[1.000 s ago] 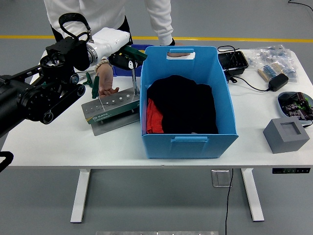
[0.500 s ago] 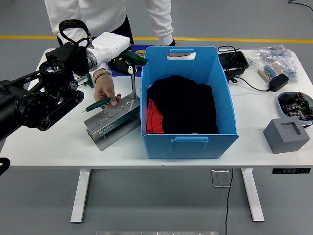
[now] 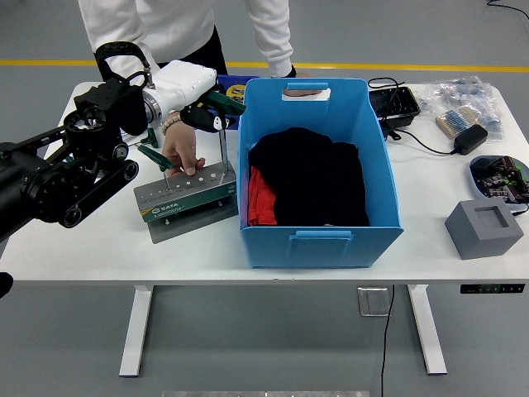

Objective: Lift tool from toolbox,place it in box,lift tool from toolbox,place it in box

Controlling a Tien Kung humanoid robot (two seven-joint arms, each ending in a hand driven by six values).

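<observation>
Left hand [image 3: 216,106] clamped on a green-handled T-shaped metal tool [image 3: 221,124] standing in the grey-green toolbox [image 3: 186,192], just beside the blue plastic box [image 3: 318,236] mid-bench [image 3: 99,248]; a person's hand [image 3: 182,150] presses the toolbox.

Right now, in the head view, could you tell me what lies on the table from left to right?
Left hand over the tool holder → blue box → black tray → black power adapter → grey block.
</observation>
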